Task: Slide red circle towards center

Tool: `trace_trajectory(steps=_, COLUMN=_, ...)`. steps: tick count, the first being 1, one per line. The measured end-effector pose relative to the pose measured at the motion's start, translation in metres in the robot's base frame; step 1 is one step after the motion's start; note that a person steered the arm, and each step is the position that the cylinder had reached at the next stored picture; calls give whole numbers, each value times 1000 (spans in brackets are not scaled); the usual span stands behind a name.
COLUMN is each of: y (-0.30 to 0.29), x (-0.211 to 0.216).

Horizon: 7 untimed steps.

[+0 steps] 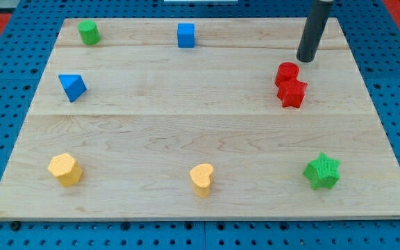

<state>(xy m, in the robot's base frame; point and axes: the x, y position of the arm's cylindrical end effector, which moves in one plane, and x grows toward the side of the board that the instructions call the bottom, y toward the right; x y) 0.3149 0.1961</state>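
Observation:
The red circle sits on the wooden board at the view's upper right, touching a red star just below it. My tip stands just above and to the right of the red circle, a small gap apart from it. The dark rod rises from the tip out of the view's top edge.
A green cylinder and a blue cube lie along the view's top. A blue triangle is at the left. A yellow hexagon, a yellow heart and a green star lie along the bottom. The board rests on blue pegboard.

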Motion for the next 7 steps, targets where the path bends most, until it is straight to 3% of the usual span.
trace_trajectory(steps=3, y=-7, x=11)
trace_trajectory(steps=5, y=-62, x=42)
trace_trajectory(steps=6, y=-63, x=44)
trace_trajectory(steps=7, y=-70, x=17)
